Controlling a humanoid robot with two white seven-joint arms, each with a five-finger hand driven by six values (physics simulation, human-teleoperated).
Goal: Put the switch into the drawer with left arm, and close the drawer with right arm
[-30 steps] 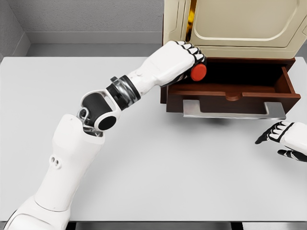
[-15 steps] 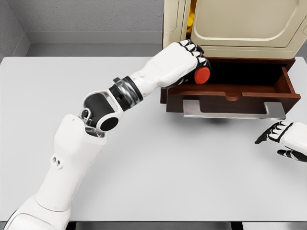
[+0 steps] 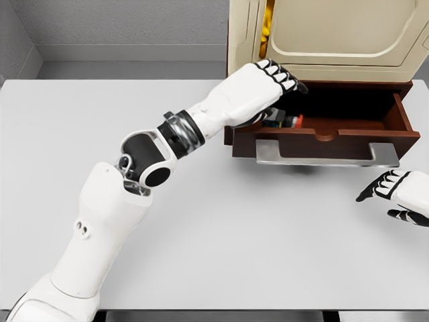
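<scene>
Head view: the left hand [image 3: 268, 84] is positioned over the left end of the open drawer [image 3: 322, 134], fingers spread and holding nothing. The switch [image 3: 289, 121] lies inside the drawer, just below that hand. The right hand [image 3: 397, 194] hovers above the table [image 3: 234, 241], fingers relaxed.

One white rectangular table [image 3: 221, 235]. One cream cabinet [image 3: 335, 33] carrying one open dark brown wooden drawer [image 3: 322, 134] with one flat metal handle [image 3: 326, 155]. One small red-and-black switch [image 3: 291, 121] inside. Two white five-finger hands: left hand [image 3: 265, 90], right hand [image 3: 400, 194].
</scene>
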